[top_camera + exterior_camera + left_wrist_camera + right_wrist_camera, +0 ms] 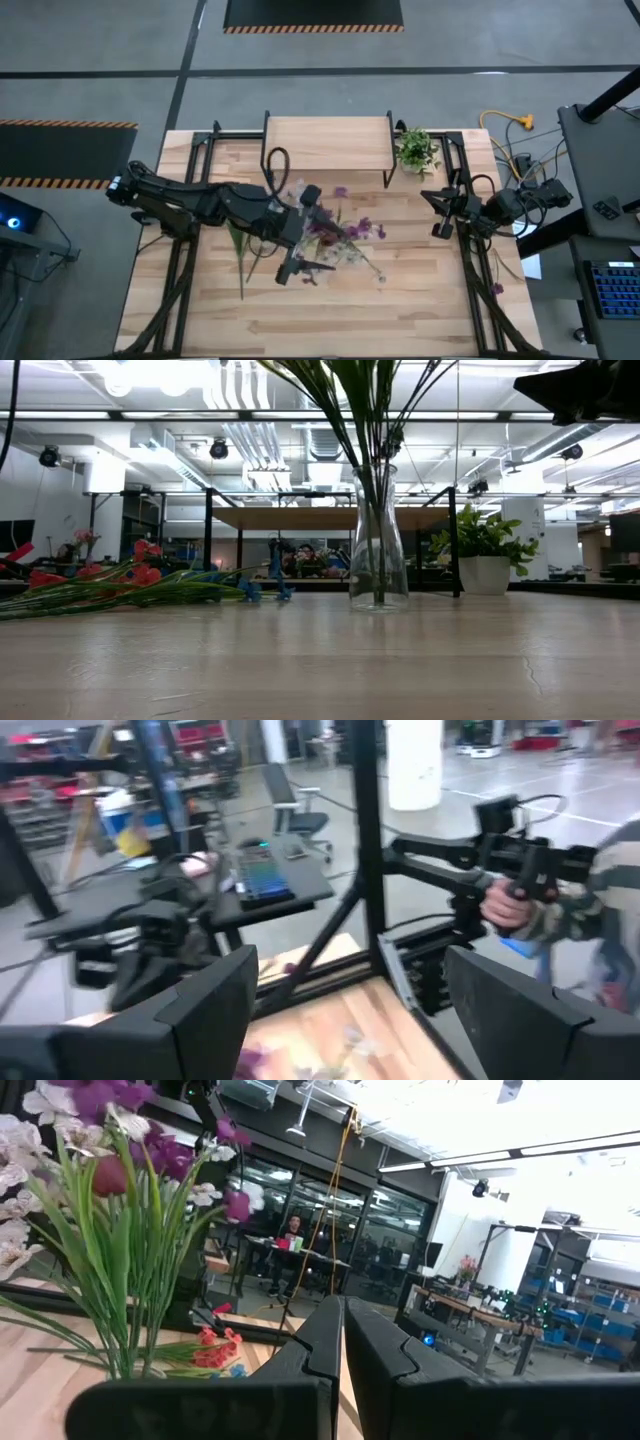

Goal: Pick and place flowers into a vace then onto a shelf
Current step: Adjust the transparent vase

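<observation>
The clear glass vace (pixel 378 550) stands upright on the tabletop with several flowers (pixel 345 232) in it. Their green stems (pixel 372 420) rise out of its mouth and their purple and white blossoms (pixel 110 1140) spread above. More flowers (pixel 100 585) lie flat on the table to the vace's left. The shelf (pixel 328 143) stands at the far edge with nothing on it. My left gripper (pixel 345 1020) is open and level, high above the table beside the blossoms (pixel 312 235), with nothing between its fingers. My right gripper (pixel 343 1350) is shut and waits at the table's right edge (pixel 445 212).
A small potted plant (pixel 415 150) stands at the far right beside the shelf. Black frame rails (pixel 470 260) run along the table's left and right sides. A person's hand (pixel 500 905) shows on a handle beyond the table's front edge. Bare wood lies near the front edge (pixel 330 320).
</observation>
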`<state>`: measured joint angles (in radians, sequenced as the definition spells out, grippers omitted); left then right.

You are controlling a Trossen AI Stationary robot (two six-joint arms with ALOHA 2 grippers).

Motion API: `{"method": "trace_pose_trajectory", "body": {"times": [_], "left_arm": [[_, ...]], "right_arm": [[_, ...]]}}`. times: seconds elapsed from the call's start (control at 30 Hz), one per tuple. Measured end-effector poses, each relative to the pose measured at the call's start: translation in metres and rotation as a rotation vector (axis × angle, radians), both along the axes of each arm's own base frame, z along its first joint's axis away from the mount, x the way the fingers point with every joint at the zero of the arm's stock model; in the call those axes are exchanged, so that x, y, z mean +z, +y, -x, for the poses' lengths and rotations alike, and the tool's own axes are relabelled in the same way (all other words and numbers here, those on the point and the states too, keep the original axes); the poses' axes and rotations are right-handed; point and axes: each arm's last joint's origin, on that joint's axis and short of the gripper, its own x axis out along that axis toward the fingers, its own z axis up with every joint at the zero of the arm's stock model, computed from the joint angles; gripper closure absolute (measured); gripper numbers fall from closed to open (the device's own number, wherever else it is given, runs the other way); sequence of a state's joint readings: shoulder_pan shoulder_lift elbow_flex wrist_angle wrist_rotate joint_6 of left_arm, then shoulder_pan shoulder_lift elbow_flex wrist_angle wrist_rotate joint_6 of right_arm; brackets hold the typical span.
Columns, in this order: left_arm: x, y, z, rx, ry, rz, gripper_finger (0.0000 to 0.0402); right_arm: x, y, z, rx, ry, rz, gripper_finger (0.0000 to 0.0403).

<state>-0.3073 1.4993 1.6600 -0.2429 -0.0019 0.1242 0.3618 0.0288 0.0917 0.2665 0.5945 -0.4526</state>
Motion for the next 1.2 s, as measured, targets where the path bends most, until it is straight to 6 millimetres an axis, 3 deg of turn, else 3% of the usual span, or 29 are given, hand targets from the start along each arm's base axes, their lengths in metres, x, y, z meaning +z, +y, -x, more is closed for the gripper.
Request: {"method": "trace_pose_trajectory", "body": {"times": [0.4, 0.83, 1.2], "left_arm": [[0.002, 0.012, 0.007, 0.315, 0.011, -0.083, 0.0100], [0.009, 0.034, 0.048, 0.673, 0.107, -0.045, 0.0100], [-0.017, 0.051, 0.082, 0.977, 0.266, 0.101, 0.0100]], "right_arm": [[0.000, 0.000, 0.000, -0.001, 0.000, -0.001, 0.0394], [0.000, 0.000, 0.000, -0.002, -0.002, -0.005, 0.0394], [0.000, 0.000, 0.000, -0.002, -0.004, -0.008, 0.0394]]}}
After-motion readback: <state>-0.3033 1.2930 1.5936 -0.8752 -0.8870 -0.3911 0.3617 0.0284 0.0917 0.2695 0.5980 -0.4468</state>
